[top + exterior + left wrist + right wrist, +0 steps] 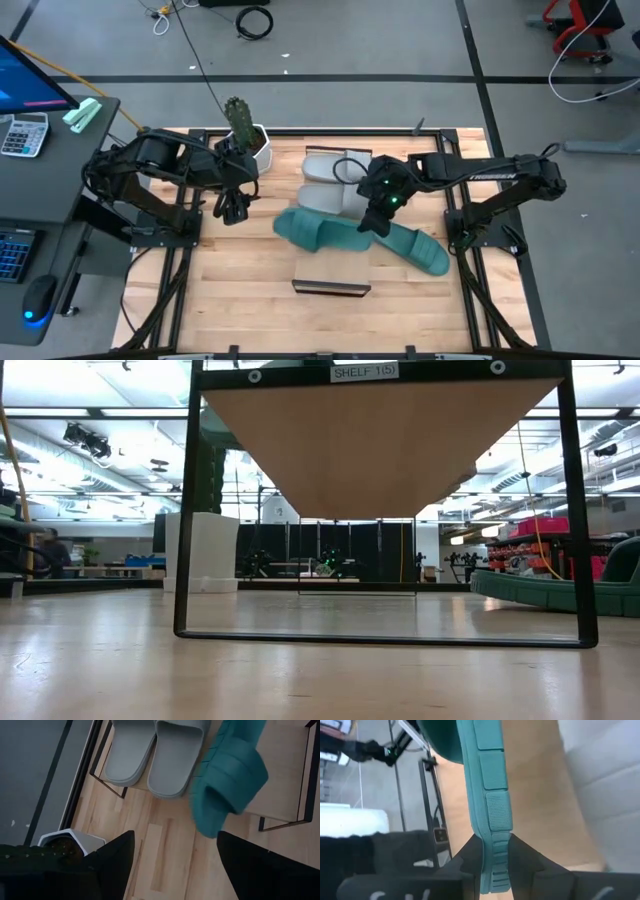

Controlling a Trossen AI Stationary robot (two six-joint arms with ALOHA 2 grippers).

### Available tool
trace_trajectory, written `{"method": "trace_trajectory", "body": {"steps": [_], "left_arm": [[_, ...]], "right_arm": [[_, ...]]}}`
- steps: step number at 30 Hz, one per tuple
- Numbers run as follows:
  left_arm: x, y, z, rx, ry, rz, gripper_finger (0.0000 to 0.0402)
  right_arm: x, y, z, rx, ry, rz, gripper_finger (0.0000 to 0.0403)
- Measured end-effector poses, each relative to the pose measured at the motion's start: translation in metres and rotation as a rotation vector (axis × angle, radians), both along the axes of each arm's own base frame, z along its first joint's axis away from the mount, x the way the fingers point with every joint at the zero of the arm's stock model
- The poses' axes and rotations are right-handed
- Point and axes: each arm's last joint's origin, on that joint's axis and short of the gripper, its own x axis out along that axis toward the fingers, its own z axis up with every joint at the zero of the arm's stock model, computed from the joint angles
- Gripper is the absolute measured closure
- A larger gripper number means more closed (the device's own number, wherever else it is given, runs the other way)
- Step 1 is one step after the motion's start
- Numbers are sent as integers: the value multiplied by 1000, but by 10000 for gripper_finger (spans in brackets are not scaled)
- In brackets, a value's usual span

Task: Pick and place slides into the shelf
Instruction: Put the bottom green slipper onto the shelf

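Slatted wooden tabletop (250,300) carries the shelf (331,285); 2 smooth grey slides (330,180) lie on its far end. Right gripper (372,222) fingers pinch a ribbed teal slide (315,232). Left gripper (234,208) fingers spread beside a potted cactus (240,122).

Two arms (165,165), matte black, jointed; white lettering on the right forearm (495,172); green indicator light at right wrist (392,198).

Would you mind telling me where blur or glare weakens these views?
Left wrist view: the teal slide is smeared. Right wrist view: a washed-out bright patch beside the held slide. Low view: the shelf hangs dark against bright ceiling lights.
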Motion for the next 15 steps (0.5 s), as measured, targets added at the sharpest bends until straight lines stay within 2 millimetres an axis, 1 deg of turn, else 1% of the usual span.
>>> {"method": "trace_trajectory", "body": {"steps": [6,15], "left_arm": [[0,0,0,-1,-1,2,114],[0,0,0,-2,-1,3,114]], "right_arm": [[-1,-6,1,32,-6,5,337],[0,-6,-2,46,19,17,338]]}}
